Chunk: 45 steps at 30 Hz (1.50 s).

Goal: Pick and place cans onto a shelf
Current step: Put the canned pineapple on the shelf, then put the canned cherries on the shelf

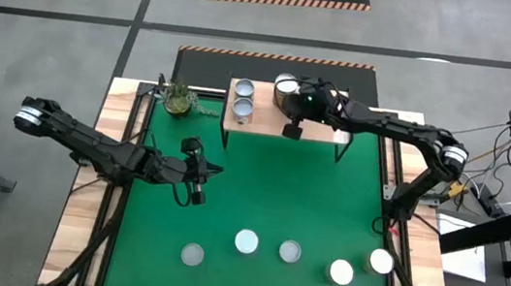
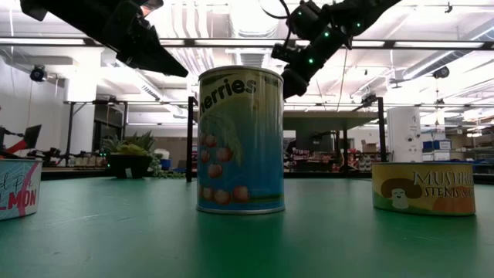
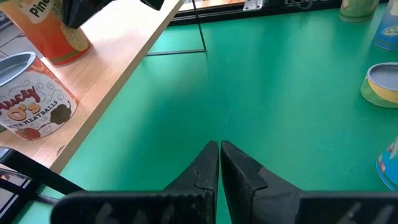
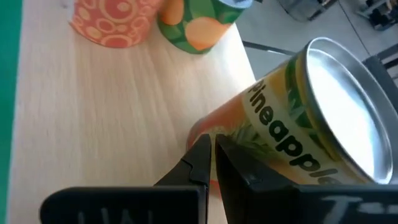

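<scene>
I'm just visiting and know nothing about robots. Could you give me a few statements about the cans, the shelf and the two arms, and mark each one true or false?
1. Three cans stand on the shelf. True: two at its plant end, the pineapple can farther along.
2. Five cans stand in a row on the green table. True.
3. The left gripper holds a can. False: it is shut on nothing, above the table.
4. The right gripper is over the table's front row. False: it is at the shelf, beside the pineapple can.
5. The potted plant is on the shelf. False: it stands beside it.
</scene>
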Motion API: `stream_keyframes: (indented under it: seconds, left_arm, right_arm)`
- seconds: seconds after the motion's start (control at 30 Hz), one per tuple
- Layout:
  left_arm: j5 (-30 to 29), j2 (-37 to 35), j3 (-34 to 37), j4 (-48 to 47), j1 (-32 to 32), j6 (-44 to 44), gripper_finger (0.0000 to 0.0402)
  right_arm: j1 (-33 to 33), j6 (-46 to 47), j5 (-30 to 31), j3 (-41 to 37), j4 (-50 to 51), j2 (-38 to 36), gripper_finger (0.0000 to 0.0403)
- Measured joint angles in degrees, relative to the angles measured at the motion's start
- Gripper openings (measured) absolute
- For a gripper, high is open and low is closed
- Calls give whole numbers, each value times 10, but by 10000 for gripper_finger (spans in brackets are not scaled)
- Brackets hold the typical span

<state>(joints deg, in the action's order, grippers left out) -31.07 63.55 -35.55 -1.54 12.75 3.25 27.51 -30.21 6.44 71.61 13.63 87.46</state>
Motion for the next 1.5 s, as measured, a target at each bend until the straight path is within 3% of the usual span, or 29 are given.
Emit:
stream_keyframes:
  seconds: [0.2, 0.37, 0.8, 1.0, 1.2, 1.5]
  left_arm:
    - [0, 0, 0, 0, 0, 0, 0]
    - [0, 0, 0, 0, 0, 0, 0]
    - [10, 0, -5, 11, 0, 28, 0]
    - [105, 5, -32, 20, 2, 46, 0]
    - [122, 57, -77, 20, 35, 83, 0]
    - [139, 173, -206, -163, 145, 224, 0]
  right_arm:
    - [2, 19, -20, 0, 6, 4, 13]
    - [-36, 72, -55, 0, 58, -33, 13]
    - [-282, 218, -50, -59, 101, -140, 13]
    - [-376, 306, -49, -116, 71, -150, 13]
    - [-443, 350, 2, -171, 37, -146, 13]
    - [-494, 383, 27, -253, -40, -142, 13]
